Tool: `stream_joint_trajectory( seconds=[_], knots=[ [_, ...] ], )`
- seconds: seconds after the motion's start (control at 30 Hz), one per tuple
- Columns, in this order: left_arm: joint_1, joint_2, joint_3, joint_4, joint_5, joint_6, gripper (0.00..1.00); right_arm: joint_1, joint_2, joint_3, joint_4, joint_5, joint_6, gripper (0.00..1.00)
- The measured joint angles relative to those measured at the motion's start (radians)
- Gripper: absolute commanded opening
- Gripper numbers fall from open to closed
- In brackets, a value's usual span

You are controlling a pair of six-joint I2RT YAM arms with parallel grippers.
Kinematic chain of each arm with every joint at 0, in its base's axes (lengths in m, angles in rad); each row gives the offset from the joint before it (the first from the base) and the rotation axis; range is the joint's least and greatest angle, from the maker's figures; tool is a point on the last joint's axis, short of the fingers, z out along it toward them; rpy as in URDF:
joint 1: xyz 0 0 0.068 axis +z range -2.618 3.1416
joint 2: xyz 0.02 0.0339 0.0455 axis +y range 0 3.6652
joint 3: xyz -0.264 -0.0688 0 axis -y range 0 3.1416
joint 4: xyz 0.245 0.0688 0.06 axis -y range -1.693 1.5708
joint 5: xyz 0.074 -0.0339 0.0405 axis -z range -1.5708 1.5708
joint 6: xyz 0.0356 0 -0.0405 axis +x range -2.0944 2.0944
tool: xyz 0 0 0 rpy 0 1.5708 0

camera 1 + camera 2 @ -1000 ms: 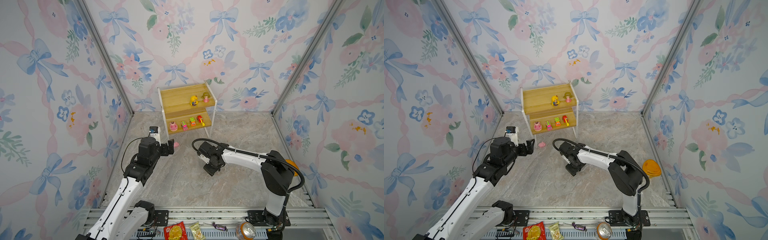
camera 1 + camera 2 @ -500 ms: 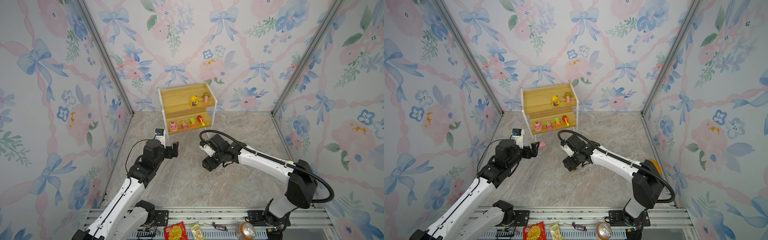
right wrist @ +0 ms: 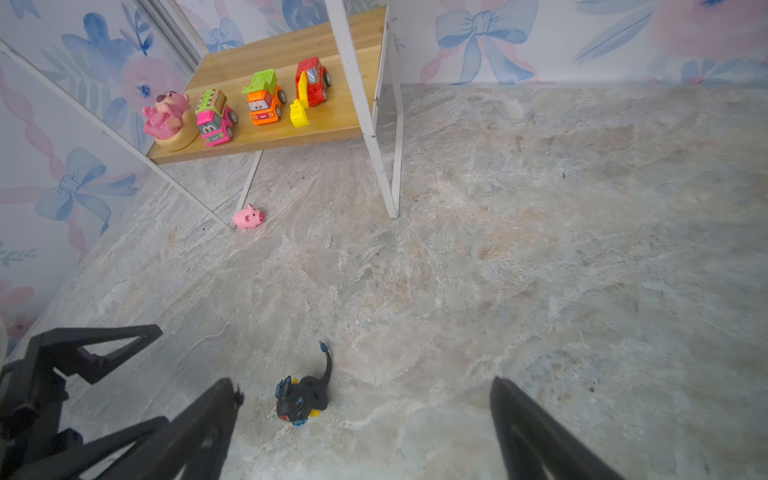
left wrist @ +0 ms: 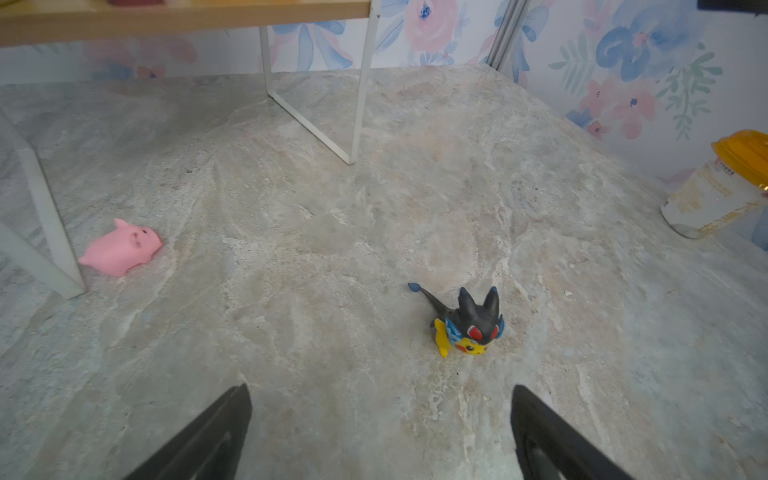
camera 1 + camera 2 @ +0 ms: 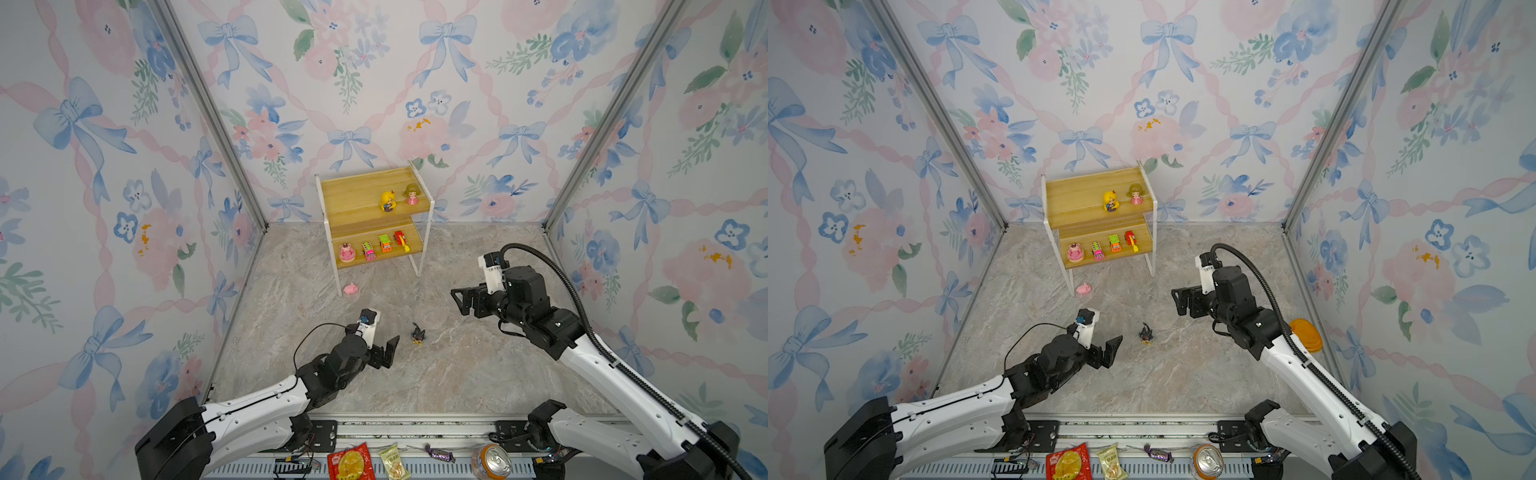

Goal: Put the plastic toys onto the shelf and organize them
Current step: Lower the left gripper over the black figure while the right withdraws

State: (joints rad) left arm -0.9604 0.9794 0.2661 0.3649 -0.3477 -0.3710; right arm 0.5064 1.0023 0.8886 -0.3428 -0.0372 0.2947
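Left gripper (image 4: 380,392) spread wide, empty. Figure (image 5: 417,333) on floor just ahead of it, nearer one finger than centre, tail toward shelf (image 5: 365,185), head toward front. Right gripper (image 5: 459,302) also spread, empty, farther off. Your nearer arm: left, I'd judge. Pig (image 5: 351,288) sits by shelf leg.

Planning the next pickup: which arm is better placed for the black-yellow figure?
Probably left: the open left gripper sits close beside the black-yellow figure, aimed toward it; the right gripper, also open, is farther off.
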Motion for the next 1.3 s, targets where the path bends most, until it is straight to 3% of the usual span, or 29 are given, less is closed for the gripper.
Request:
stream_joint_trajectory(
  seconds=[0.2,0.4,0.73,1.07,1.3],
  knots=[
    [-0.116,0.188,-0.012,0.261,-0.143,0.002,0.94,-0.034,-0.063,-0.047,0.041,-0.008,0.028,0.98],
    [-0.143,0.354,-0.013,0.486,-0.183,0.019,0.92,-0.048,-0.095,-0.077,0.069,-0.011,0.036,0.98],
    [-0.112,0.498,0.014,0.669,-0.044,0.095,0.92,-0.083,-0.146,-0.103,0.079,-0.027,0.035,0.98],
    [-0.062,0.605,0.073,0.710,0.101,0.129,0.96,-0.088,-0.148,-0.106,0.100,-0.046,0.030,0.98],
    [-0.032,0.666,0.096,0.711,0.121,0.133,0.97,-0.089,-0.151,-0.106,0.116,-0.062,0.027,0.98]
  ],
)
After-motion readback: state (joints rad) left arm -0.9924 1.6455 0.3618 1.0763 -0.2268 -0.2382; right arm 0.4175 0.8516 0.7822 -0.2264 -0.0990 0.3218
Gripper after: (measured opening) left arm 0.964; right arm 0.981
